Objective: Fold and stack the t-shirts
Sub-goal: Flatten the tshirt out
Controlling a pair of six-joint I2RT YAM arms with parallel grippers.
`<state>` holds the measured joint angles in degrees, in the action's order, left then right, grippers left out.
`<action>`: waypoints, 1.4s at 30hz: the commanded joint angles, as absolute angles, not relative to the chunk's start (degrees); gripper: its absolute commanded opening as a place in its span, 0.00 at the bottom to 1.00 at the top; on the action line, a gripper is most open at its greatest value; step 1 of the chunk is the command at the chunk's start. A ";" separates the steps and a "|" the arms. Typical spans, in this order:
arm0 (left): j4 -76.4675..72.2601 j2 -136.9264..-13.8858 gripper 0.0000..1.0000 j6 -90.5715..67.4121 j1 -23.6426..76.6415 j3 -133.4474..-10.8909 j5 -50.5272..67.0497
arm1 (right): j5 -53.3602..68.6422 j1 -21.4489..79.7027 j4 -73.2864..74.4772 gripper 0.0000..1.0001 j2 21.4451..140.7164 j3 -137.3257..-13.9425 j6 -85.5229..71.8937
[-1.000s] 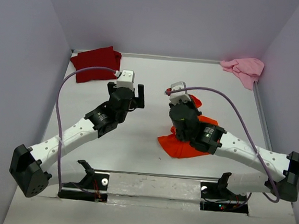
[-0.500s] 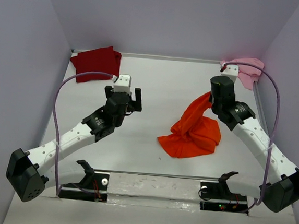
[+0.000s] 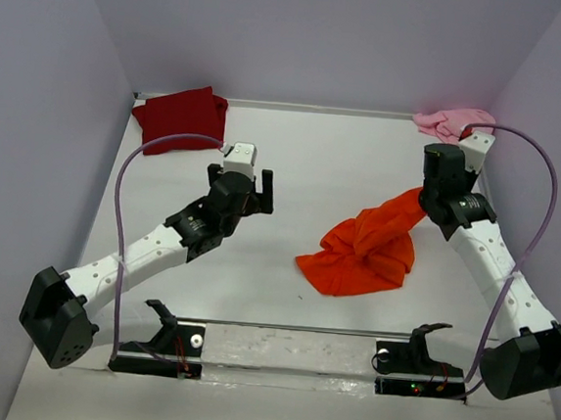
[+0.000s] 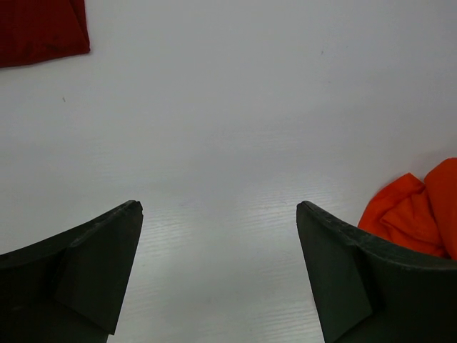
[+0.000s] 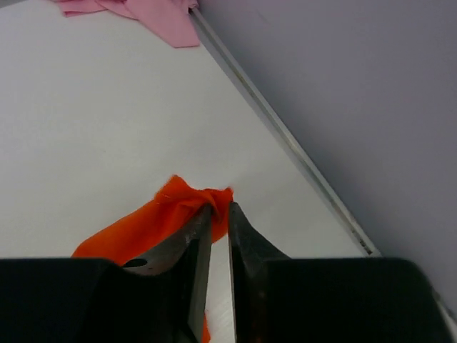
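Orange t-shirt [image 3: 365,252], crumpled, lies on the white table [image 3: 295,157] right of centre in the top view. 1 edge of it rises as a stretched band toward the upper right of the frame and ends at the right gripper [image 5: 220,209]. In the right wrist view the 2 jaws stand almost together, with a fold of orange cloth pinched at their tips, so the gripper is judged to be clamped on the shirt. The bulk of the garment trails below and to the left of the tips and rests on the table. The raised, outward hold probably serves to draw the cloth out of its heap so that it can be spread flat before folding.

The left gripper [image 4: 218,207] hangs over bare table left of centre, jaws wide apart and holding nothing. The orange heap shows only at the lower right edge of the left wrist view, well apart from the fingers. This posture suggests readiness to take a second edge.

The dark red t-shirt [image 3: 180,118] sits in the upper left corner of the table. The pale pink t-shirt [image 3: 455,120] sits bunched in the upper right corner, near the right arm's wrist. Neither is touched, and no stack exists yet.
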<state>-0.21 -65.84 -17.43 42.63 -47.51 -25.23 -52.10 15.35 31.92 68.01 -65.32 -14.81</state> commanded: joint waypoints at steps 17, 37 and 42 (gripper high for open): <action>-2.11 -59.32 0.99 -14.24 42.01 -47.46 -32.87 | -23.47 36.28 42.81 0.84 66.61 -60.32 -26.10; -1.93 -59.77 0.99 -14.15 41.31 -47.37 -32.43 | -23.20 40.25 32.70 0.59 77.78 -49.84 -30.32; -2.02 -59.33 0.99 -14.33 41.31 -47.20 -32.43 | -24.78 40.25 32.08 0.07 78.31 -48.87 -31.03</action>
<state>-0.54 -60.55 -14.83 41.52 -47.48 -31.14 -22.68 39.83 35.00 78.35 -49.36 -29.85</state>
